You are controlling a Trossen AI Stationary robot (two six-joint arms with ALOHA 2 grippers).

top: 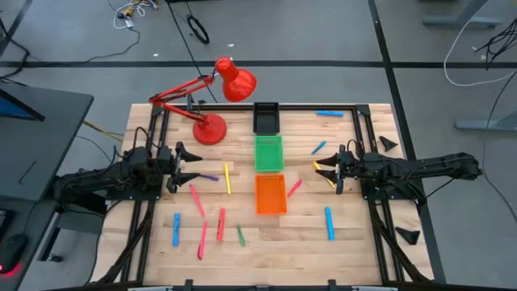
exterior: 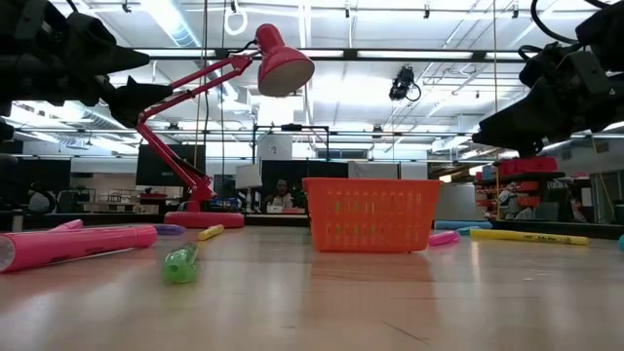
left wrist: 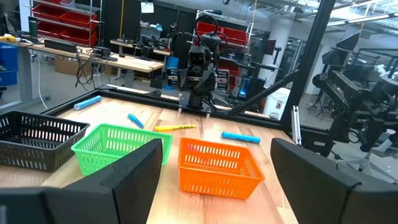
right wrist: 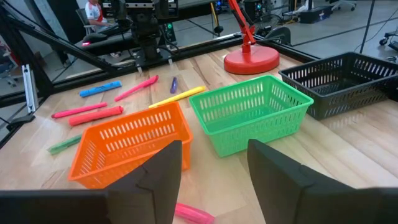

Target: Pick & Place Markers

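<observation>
Several markers lie flat on the table: purple (top: 210, 177), yellow (top: 228, 179), pink (top: 197, 200) and blue (top: 176, 229) ones on the left, a pink one (top: 294, 187) beside the orange tray, blue ones (top: 329, 223) on the right, and a yellow one (top: 325, 172) under my right gripper. My left gripper (top: 191, 166) hovers open left of the trays, above the table (left wrist: 214, 186). My right gripper (top: 321, 170) hovers open right of the trays (right wrist: 214, 180). The low view shows both held above the table.
Three mesh trays stand in a row down the table's middle: black (top: 266, 118) at the far edge, green (top: 269, 153), then orange (top: 271, 194). A red desk lamp (top: 212, 128) stands at the far left. A black frame (top: 367, 129) runs around the table.
</observation>
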